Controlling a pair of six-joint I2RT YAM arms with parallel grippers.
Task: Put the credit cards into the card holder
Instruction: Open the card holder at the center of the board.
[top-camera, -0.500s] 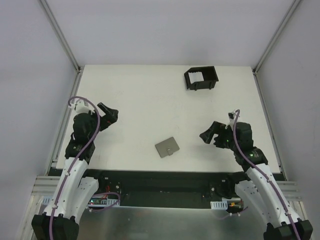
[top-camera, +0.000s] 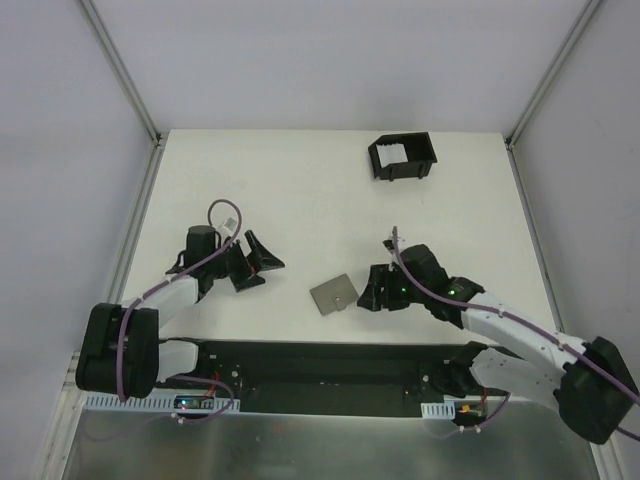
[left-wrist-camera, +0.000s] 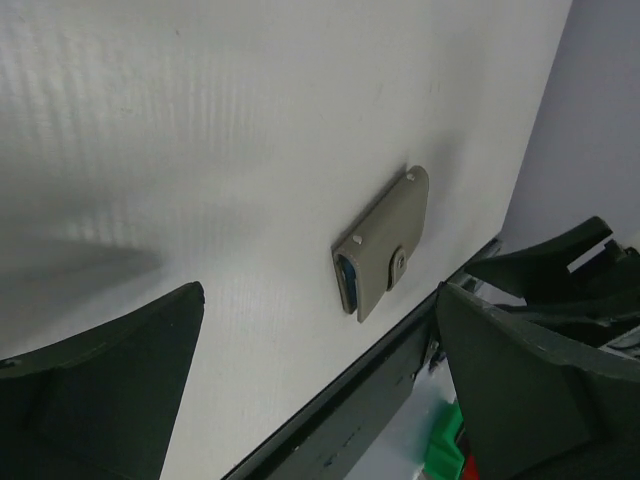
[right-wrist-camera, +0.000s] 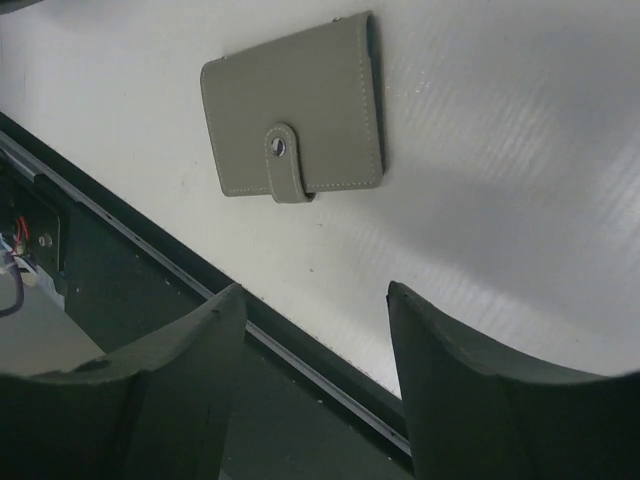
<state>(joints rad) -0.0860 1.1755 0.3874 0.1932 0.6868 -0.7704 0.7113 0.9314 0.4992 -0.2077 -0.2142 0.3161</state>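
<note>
Top external: wallet (top-camera: 334, 294) near table (top-camera: 300, 190) front edge, black box of white cards near back.

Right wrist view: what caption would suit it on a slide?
Open fingers poised near a closed grey wallet lying flat on the white table.

White table (top-camera: 300, 190) between pale grey walls (top-camera: 60, 120), metal corner posts (top-camera: 121, 70)

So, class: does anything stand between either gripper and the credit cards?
No. The credit cards sit inside the open black box near the back; the closed grey wallet, its snap tab fastened, shows a blue edge at one end. The left gripper and right gripper hang open either side of it.
</note>
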